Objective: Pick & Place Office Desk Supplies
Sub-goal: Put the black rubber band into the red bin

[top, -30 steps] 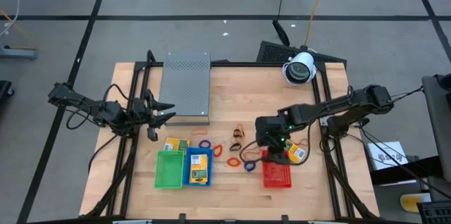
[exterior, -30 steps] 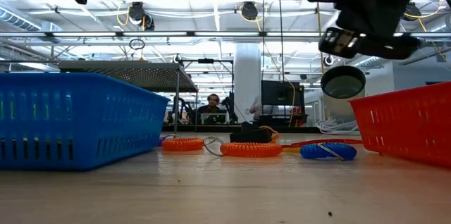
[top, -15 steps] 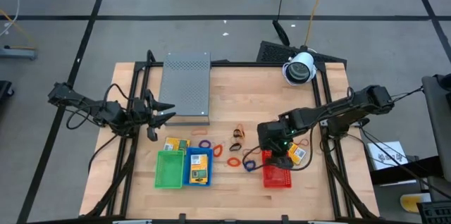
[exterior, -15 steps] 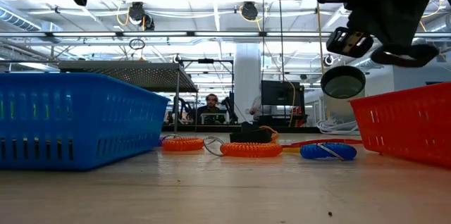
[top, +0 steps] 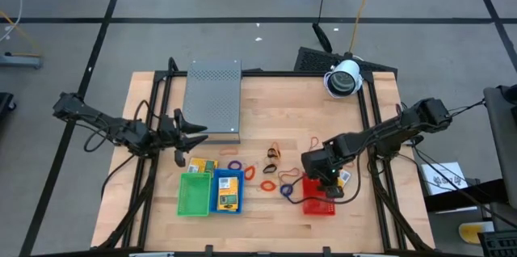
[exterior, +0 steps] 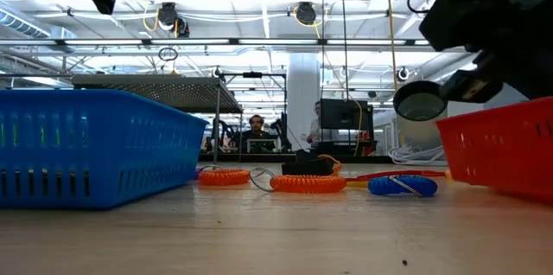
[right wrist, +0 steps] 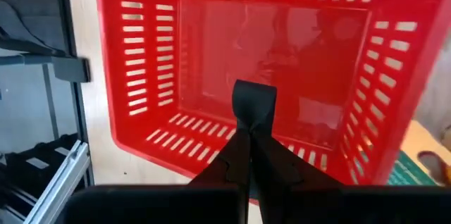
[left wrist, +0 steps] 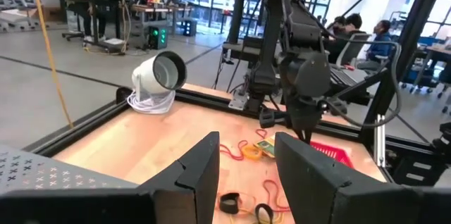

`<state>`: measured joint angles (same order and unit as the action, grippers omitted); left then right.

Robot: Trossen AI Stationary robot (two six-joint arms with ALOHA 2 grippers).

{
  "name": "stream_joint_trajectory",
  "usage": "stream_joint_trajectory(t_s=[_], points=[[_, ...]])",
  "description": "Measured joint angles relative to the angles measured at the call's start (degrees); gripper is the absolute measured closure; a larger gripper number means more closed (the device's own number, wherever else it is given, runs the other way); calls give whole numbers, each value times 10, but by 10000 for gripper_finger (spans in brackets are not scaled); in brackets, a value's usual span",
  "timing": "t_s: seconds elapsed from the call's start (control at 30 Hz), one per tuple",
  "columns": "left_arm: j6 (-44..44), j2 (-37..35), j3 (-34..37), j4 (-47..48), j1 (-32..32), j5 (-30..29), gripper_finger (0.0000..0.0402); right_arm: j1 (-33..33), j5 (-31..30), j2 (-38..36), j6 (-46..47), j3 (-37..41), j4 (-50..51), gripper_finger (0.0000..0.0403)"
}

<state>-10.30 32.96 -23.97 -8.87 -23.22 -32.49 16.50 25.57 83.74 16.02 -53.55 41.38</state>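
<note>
The right end effector [right wrist: 251,129] hangs directly over the red basket [top: 319,198], its two fingers pressed together with a thin black strip between them — the right wrist view looks straight down past them onto the basket's slotted floor, which shows only reflections. Taking the red basket as the landmark: just beside it, on the side toward the blue basket [top: 228,192], lie the rubber-band loops on the bare tabletop [top: 153,192] — a blue loop [top: 286,190] nearest, then an orange loop [top: 285,178], a red loop [top: 265,184], another orange-red one [top: 249,172] and a purple loop [top: 235,164] farther off. Small black loops sit beyond them, toward the grey perforated metal box [top: 214,100]. A yellow-orange packet [top: 339,177] rests touching or just beside the red basket's far corner, partly hidden by the right arm. Well apart from the red basket, the blue basket holds a yellow packet [top: 227,185], the green basket [top: 195,194] stands against it, and one more packet [top: 200,166] lies just behind the green one. The left end effector [top: 191,129] waits near the metal box's edge, far from the red basket, fingers parted and holding nothing.
</note>
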Motion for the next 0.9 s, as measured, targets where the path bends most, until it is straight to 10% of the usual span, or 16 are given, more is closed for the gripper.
stream_joint_trajectory(t_s=[0.9], points=[[-30, 1, 0, -4, 0, 0, 256, 39, 60, -52, 2, 2, -255, 403]])
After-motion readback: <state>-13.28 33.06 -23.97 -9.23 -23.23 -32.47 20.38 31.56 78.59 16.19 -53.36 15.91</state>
